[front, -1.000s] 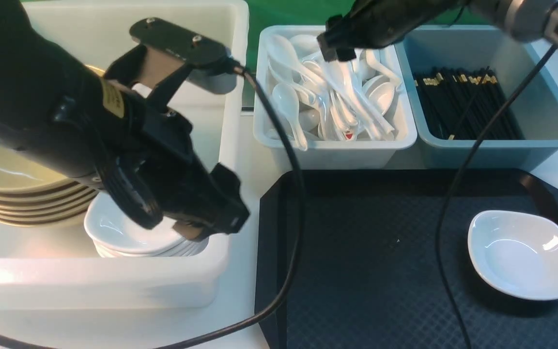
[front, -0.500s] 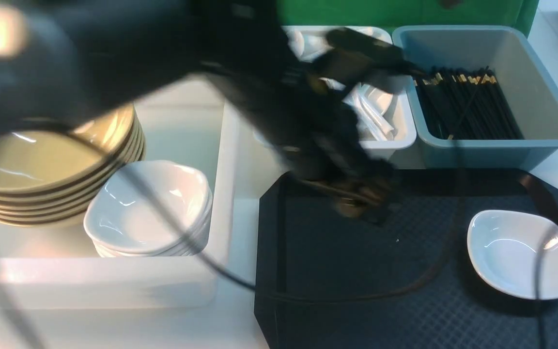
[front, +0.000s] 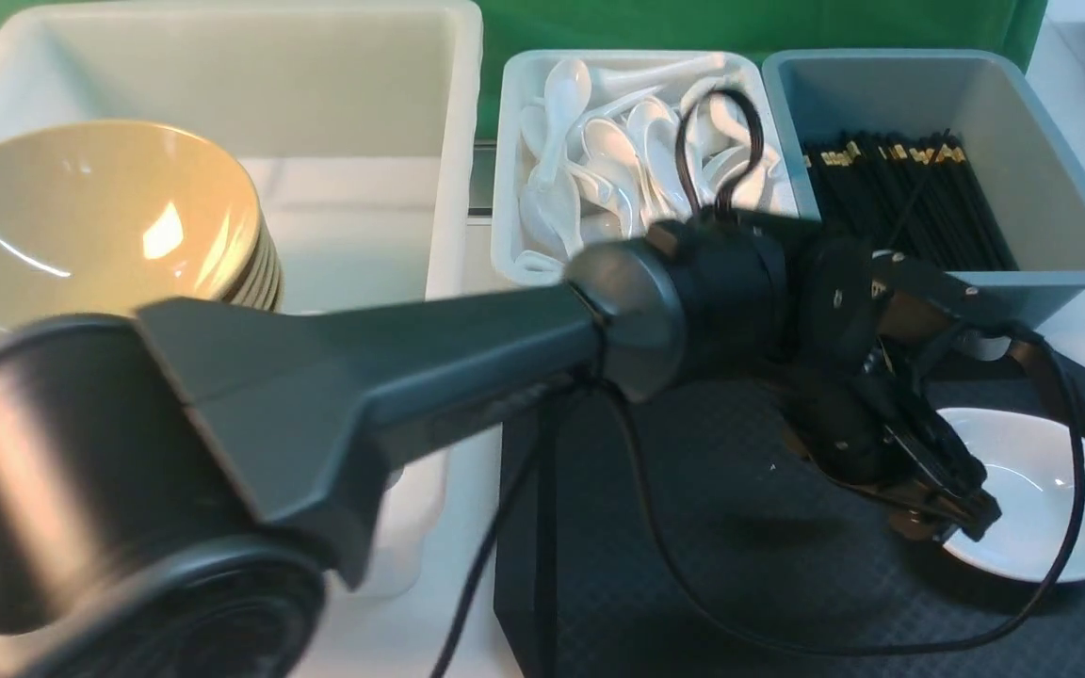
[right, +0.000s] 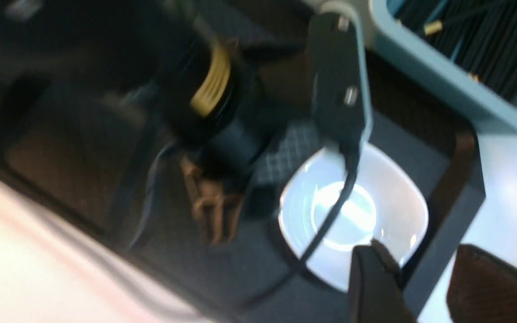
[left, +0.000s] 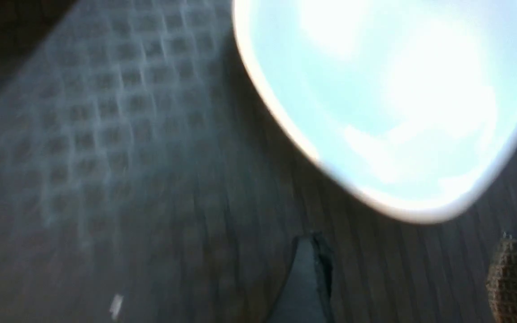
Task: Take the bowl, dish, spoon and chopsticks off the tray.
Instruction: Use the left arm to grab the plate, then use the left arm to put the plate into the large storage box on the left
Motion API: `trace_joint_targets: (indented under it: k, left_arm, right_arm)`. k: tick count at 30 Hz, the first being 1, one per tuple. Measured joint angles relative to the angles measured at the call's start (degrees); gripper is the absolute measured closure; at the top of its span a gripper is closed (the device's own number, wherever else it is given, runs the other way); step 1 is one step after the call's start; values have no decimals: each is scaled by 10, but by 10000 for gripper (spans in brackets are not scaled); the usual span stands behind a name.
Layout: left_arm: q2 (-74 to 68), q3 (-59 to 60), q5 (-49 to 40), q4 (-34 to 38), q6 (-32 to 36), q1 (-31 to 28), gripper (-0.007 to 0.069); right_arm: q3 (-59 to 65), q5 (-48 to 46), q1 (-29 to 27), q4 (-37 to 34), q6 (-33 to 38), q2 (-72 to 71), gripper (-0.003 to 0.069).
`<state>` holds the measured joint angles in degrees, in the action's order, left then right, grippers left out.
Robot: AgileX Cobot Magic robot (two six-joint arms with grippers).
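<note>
A small white dish (front: 1051,490) lies at the right end of the black tray (front: 693,584); no other crockery shows on the tray. My left arm reaches across the tray, and my left gripper (front: 952,520) hangs open just beside the dish's near-left rim, not touching it. The left wrist view shows the dish (left: 397,98) just ahead of the spread left gripper (left: 413,269). My right gripper (right: 424,273) shows only in its wrist view, above the tray's right rim, jaws apart with nothing between them, looking down on the dish (right: 384,197).
A big white tub (front: 453,141) on the left holds a stack of tan bowls (front: 81,217). Behind the tray stand a white bin of spoons (front: 637,160) and a grey-blue bin of chopsticks (front: 910,198). The left arm's cable (front: 1060,565) loops over the dish.
My left arm has swung from over the tub rightward across the tray, down to the dish. My right arm has left the front view from above the spoon bin.
</note>
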<state>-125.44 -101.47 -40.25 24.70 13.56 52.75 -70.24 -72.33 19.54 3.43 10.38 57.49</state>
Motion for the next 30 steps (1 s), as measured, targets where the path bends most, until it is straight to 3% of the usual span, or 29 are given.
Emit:
trace_joint_targets:
  k: [9,12,17,18,21,25,30]
  left_arm:
    - [-62,-4,109,90,-3,0,194]
    - [-67,-5,115,103,6,0,251]
    - [-69,-5,116,111,29,0,480]
    - [-69,-12,104,113,37,0,562]
    - [-59,-32,56,100,43,-3,608]
    - [-23,-44,-15,61,47,-15,623]
    - [118,-47,-130,0,50,-69,623]
  right_arm:
    - [21,0,0,5,4,-87,417]
    - [21,-1,0,7,11,-96,417]
    - [22,-2,0,8,15,-102,417]
    - [23,-2,0,8,15,-102,417]
    - [25,-2,0,8,15,-102,417]
    - [26,-3,0,9,15,-102,417]
    - [26,-4,0,-30,18,-102,418]
